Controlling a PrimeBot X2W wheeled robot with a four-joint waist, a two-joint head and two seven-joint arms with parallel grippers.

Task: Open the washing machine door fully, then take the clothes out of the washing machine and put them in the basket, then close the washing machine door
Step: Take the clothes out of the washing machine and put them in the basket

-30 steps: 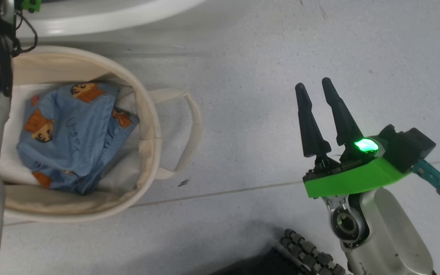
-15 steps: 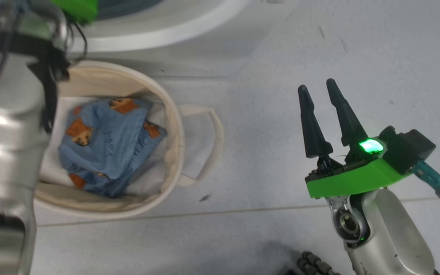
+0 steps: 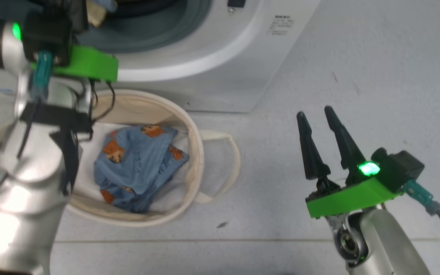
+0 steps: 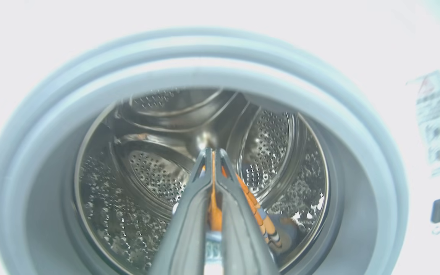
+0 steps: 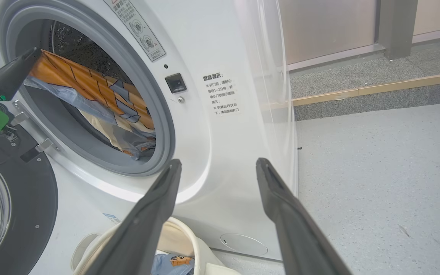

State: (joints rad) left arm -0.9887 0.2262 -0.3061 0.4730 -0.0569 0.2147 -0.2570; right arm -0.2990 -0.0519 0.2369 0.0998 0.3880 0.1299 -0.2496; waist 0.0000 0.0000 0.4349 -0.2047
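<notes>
- Left gripper [image 4: 213,152]: jaws pressed together on a fold of orange-and-blue clothes [image 5: 90,95], at the mouth of the washing machine [image 3: 243,57], fingers aimed straight into the drum [image 4: 155,172].
- Held fabric: stretched from the fingertips onward and downward into the opening, long axis roughly in line with the fingers, far end inside the grey ring.
- Basket [image 3: 195,152]: below and behind the left wrist, on the floor [image 3: 319,57] just before the machine front, with one blue printed garment [image 3: 136,164] already inside.
- Deciding relation, by judgement: load ahead of the fingertips, target beneath the wrist. Draw back along the finger axis until the trailing end clears the ring, then lower.
- Likely risk: trailing end catching on the ring or falling short of the basket rim.
- Washing machine door [image 5: 21,198]: swung open, low beside the left gripper.
- Right gripper [image 3: 314,111]: fingers spread, nothing between them, over bare floor, well apart from the basket and the farther of the two from the load.
</notes>
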